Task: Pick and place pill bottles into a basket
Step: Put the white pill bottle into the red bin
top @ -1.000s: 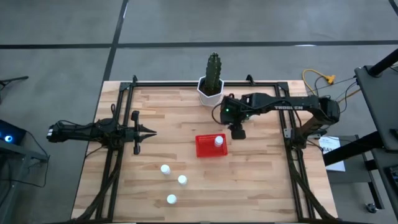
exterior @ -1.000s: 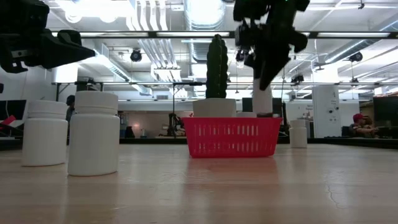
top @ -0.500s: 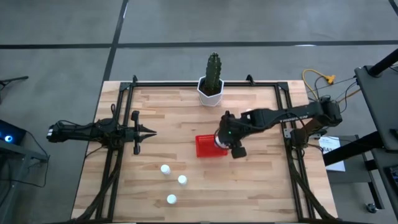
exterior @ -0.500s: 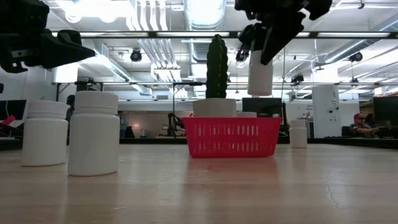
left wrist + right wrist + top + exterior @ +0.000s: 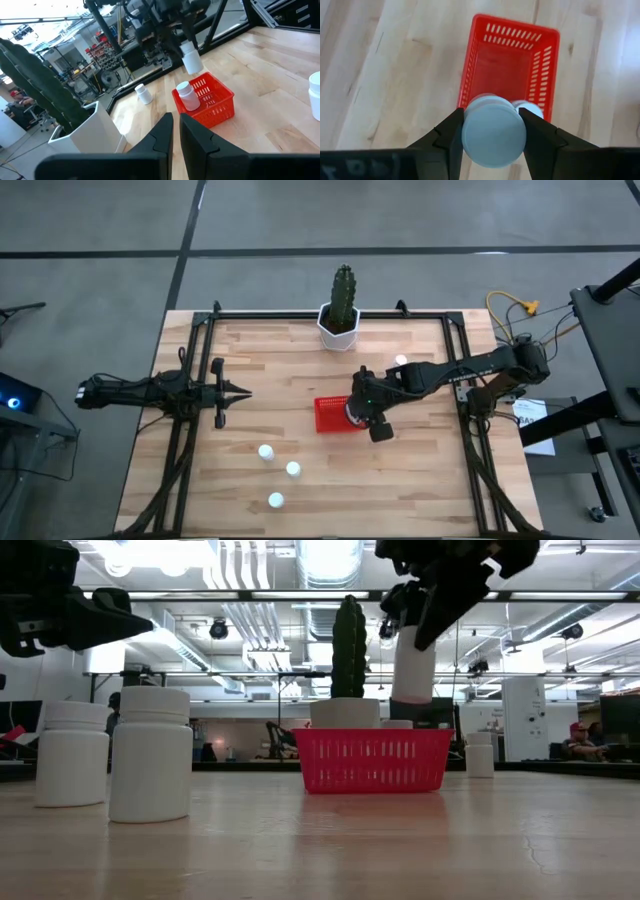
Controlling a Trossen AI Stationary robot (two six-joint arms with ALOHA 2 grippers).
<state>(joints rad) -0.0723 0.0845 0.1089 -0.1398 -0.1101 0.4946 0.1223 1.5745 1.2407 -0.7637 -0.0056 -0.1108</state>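
My right gripper (image 5: 362,412) hangs over the right end of the red basket (image 5: 332,416), shut on a white pill bottle (image 5: 412,662). A second bottle (image 5: 187,95) stands inside the basket. Three more bottles (image 5: 265,452) (image 5: 293,469) (image 5: 275,500) stand on the wood near the front edge, and one (image 5: 401,361) stands behind the basket to the right. My left gripper (image 5: 245,391) waits shut at the table's left, touching nothing. My right gripper pinches the bottle's upper part (image 5: 493,131) between its two fingers, one on each side. The fingers (image 5: 451,131) slant down from above, coming from the table's right. The bottle hangs nearly upright below them, its lower end (image 5: 410,690) clear above the basket's rim.
A cactus in a white faceted pot (image 5: 339,323) stands at the far edge, behind the basket. Dark frame rails (image 5: 190,430) run along the table's left and right sides. Bare wood lies in front of and to the right of the basket.
My right gripper has swung from beside the basket's far right corner toward the near edge and a little left, carrying the bottle. The bottle now hangs over the basket's right end, about as high as a second ago. The gripper has stayed shut on it.
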